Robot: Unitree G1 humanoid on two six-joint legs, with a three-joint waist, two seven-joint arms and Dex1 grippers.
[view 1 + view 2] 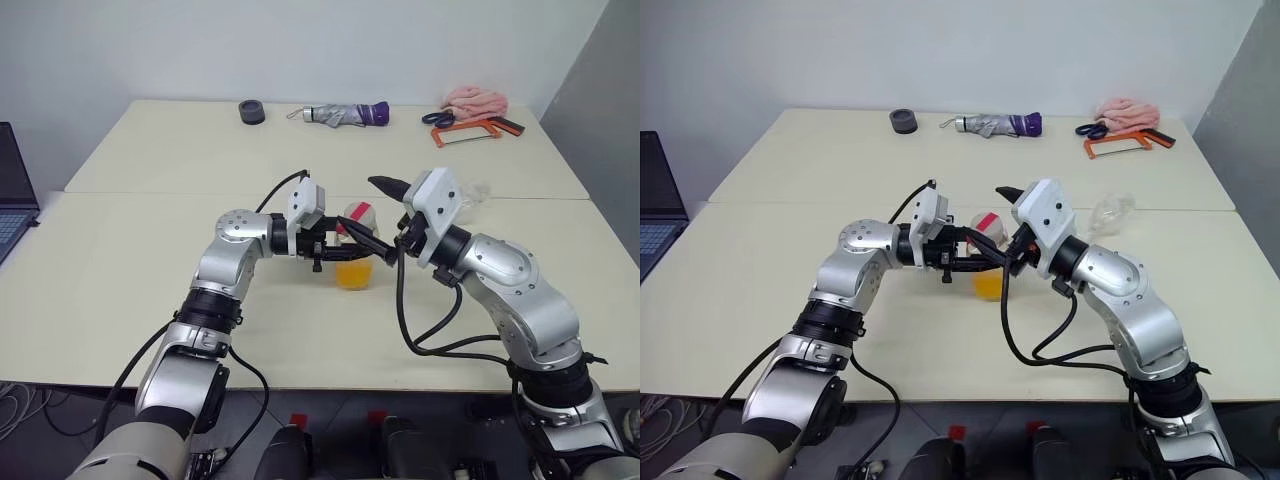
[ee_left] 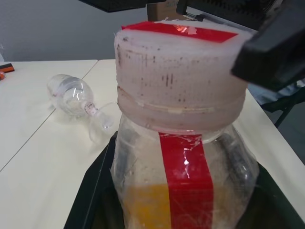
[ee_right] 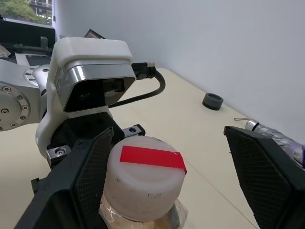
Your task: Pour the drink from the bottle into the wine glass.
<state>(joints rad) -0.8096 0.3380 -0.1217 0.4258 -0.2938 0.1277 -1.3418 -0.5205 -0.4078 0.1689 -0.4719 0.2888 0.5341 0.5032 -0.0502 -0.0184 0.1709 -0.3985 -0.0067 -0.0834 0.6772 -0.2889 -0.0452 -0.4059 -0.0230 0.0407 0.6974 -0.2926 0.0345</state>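
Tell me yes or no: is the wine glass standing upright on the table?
No: in the left wrist view the wine glass lies on its side on the table, beyond the capped bottle.

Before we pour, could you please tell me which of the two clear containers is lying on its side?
The clear stemmed wine glass lies toppled on the table; the clear plastic bottle with the red strip stands upright.

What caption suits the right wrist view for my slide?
Open right gripper straddles the capped bottle, which the left gripper holds.
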